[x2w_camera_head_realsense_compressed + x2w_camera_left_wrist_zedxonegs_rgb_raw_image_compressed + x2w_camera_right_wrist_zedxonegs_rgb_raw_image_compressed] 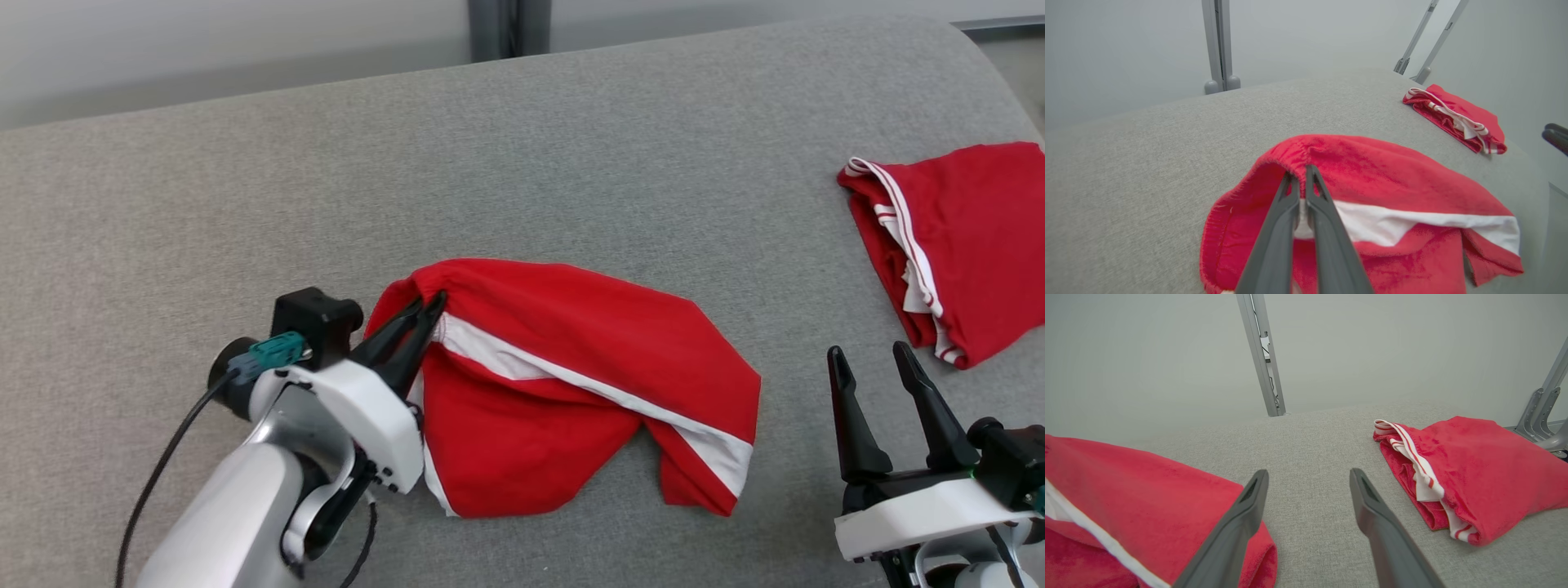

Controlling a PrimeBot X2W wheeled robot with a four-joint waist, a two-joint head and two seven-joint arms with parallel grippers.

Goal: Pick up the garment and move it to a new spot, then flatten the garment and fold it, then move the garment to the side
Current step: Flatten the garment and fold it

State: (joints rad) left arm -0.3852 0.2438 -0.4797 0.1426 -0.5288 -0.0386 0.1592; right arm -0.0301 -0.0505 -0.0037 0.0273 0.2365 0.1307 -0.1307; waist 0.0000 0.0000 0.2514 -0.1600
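L gripper (431,306), forearm rising from lower left w/ fingers angled up-right, is pinched shut on the gathered left edge of the red shorts (571,327), which lie crumpled mid grey cushion (326,163). R gripper (868,353) sits right of them, apart, jaws wide, holding nothing, fingers pointing away. Folded red garment (971,237) lies far right.

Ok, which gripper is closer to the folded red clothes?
Right. The right gripper sits open beside the folded garment; the left gripper is farther, jaws shut on the middle garment.

Rumpled red, white-striped garment (571,327)
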